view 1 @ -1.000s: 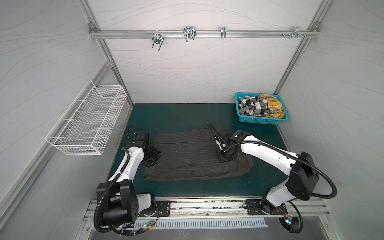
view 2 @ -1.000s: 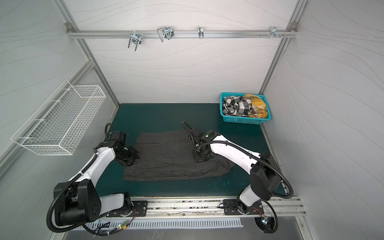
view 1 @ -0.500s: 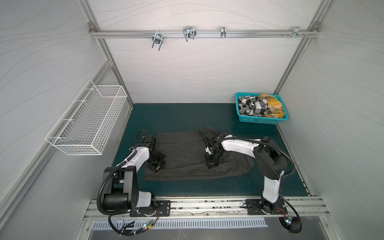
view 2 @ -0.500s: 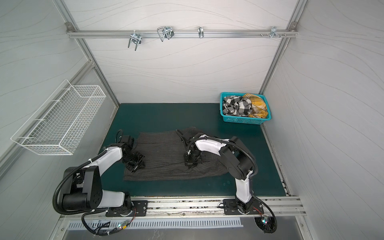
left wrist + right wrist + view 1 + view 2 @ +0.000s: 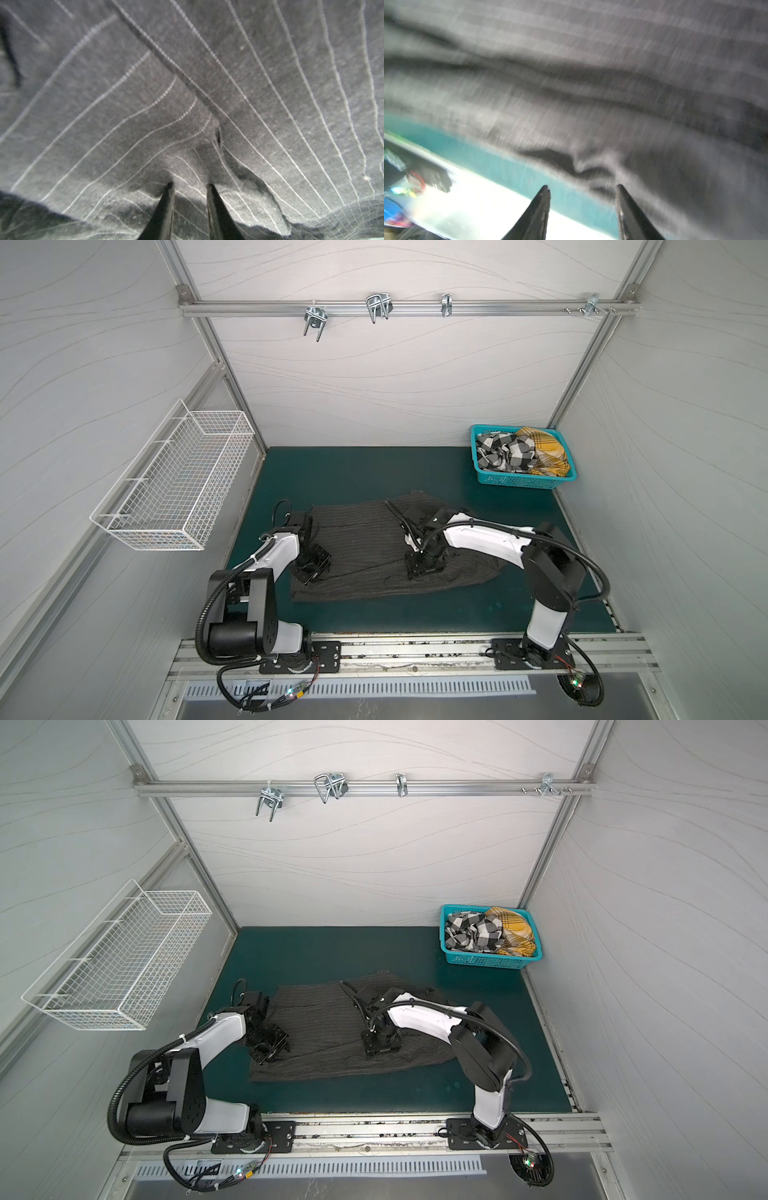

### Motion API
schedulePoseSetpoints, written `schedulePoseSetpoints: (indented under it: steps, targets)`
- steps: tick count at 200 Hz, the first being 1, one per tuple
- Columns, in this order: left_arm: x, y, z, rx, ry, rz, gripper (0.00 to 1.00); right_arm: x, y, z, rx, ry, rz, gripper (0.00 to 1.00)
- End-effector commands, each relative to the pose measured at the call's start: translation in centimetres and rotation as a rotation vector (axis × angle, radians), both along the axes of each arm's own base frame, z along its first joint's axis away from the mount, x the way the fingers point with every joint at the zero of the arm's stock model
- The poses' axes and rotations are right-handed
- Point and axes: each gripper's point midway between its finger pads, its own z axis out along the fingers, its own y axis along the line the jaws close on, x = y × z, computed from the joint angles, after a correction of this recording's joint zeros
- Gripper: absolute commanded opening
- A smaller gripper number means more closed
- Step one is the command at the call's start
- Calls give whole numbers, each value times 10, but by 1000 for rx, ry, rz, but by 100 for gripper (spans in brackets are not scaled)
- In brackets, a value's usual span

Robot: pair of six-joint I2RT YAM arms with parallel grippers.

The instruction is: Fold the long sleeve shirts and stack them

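Shirt [image 5: 365, 547] lies spread on the table [image 5: 353, 472], my right hand [image 5: 582, 187] released just above it, left hand [image 5: 189, 185] barely parted around a pucker, grip I can't tell, so lifting away could snag cloth and drag the fold open.

No writing, label or number can be read — none anywhere

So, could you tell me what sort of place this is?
Probably a robot test cell, not a home: left arm and right arm bolted to a rail, bare white walls in an aluminium frame, a basket of shirts on a green mat.
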Motion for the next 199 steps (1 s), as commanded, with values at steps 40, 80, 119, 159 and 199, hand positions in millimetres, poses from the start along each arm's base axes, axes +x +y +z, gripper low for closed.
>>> schedulePoseSetpoints:
  steps: [40, 80, 119, 159, 199]
  targets:
    - [7, 7, -3, -10, 4, 27, 30, -8, -21, -12, -203, -74, 112, 59]
    - [6, 9, -7, -45, 19, 47, 31, 4, -4, -18, -213, -115, 175, 55]
    - [6, 13, -11, -54, 25, 64, 32, 2, 7, -27, -208, -108, 214, 50]
    - [6, 15, -16, -68, 35, 75, 32, 0, 8, -36, -230, -85, 223, 42]
    - [2, 17, -20, -63, 46, 78, 31, 2, 6, -45, -261, -63, 215, 24]
